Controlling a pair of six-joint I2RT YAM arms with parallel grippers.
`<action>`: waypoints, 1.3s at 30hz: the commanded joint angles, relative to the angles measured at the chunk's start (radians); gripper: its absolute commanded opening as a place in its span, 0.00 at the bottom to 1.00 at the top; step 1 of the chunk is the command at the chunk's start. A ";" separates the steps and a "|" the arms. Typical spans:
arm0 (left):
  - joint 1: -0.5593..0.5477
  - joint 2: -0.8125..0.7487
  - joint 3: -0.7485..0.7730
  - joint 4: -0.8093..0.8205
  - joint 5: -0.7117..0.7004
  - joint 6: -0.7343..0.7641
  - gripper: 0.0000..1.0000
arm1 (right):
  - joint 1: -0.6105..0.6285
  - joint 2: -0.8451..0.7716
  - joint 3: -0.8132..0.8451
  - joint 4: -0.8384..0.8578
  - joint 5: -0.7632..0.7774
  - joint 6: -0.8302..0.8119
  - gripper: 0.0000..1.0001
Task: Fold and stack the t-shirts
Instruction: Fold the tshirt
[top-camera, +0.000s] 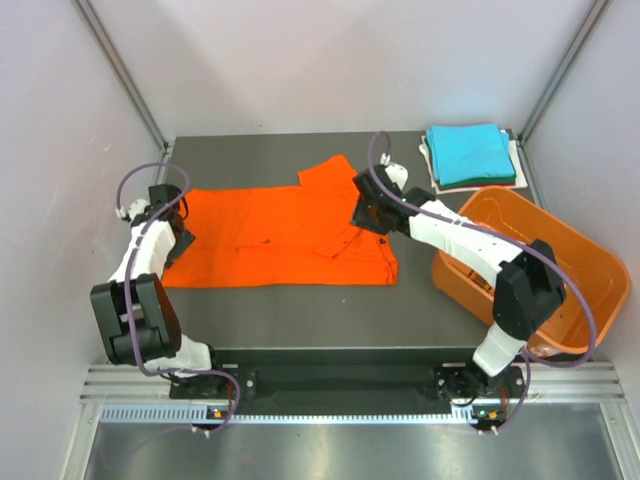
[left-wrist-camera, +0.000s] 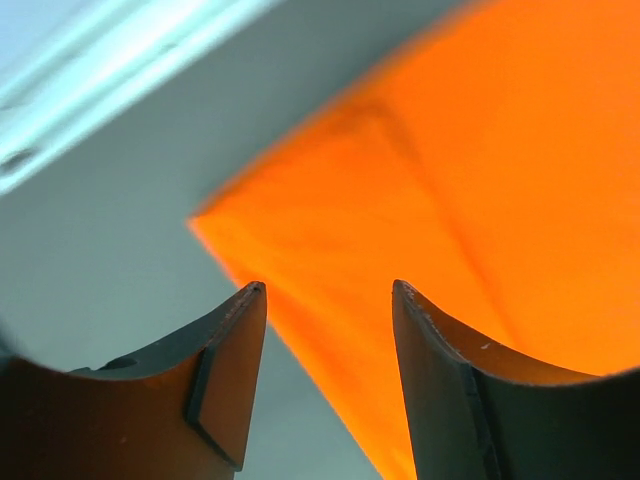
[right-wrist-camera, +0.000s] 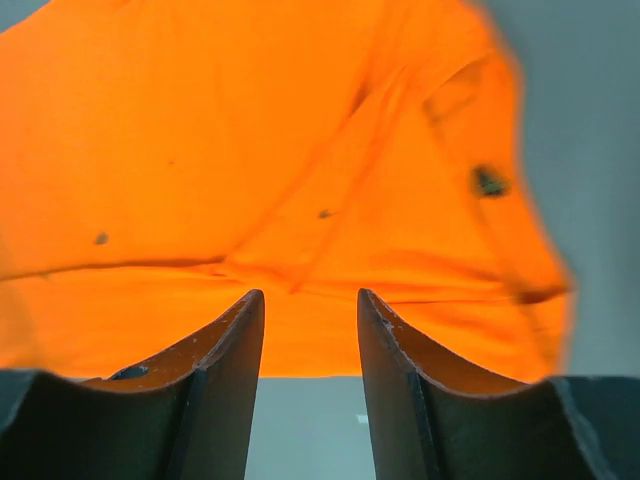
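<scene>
1. Orange t-shirt (top-camera: 280, 238), top view: spread flat across the middle of the dark table (top-camera: 300, 310), one sleeve pointing to the far side. The left gripper (top-camera: 172, 215) is at its left edge and the right gripper (top-camera: 365, 210) over its right part near the sleeve. A folded turquoise t-shirt (top-camera: 470, 153) tops a stack (top-camera: 426, 152) at the far right corner, with white and dark edges showing beneath. The orange plastic basket (top-camera: 590, 260) sits at the table's right side; what shows of its inside is bare plastic, the rest hidden by the right arm
2. Left wrist view: left gripper (left-wrist-camera: 328, 288) jaws stand well apart, gripping nothing. A corner of the orange t-shirt (left-wrist-camera: 480, 180) lies on the table (left-wrist-camera: 150, 280) just beyond the fingertips
3. Right wrist view: right gripper (right-wrist-camera: 310, 294) jaws stand moderately apart, gripping nothing. The orange t-shirt (right-wrist-camera: 250, 150) lies creased below and ahead, its hem near the tips, with table (right-wrist-camera: 590, 150) to the right
</scene>
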 joint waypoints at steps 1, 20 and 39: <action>-0.002 -0.109 -0.045 0.146 0.300 0.159 0.58 | 0.057 0.060 -0.027 0.084 -0.072 0.265 0.43; -0.006 -0.287 -0.268 0.318 0.609 0.202 0.59 | 0.110 0.178 -0.128 0.266 -0.084 0.633 0.45; -0.012 -0.328 -0.227 0.287 0.575 0.204 0.58 | 0.111 0.246 -0.180 0.419 -0.118 0.653 0.44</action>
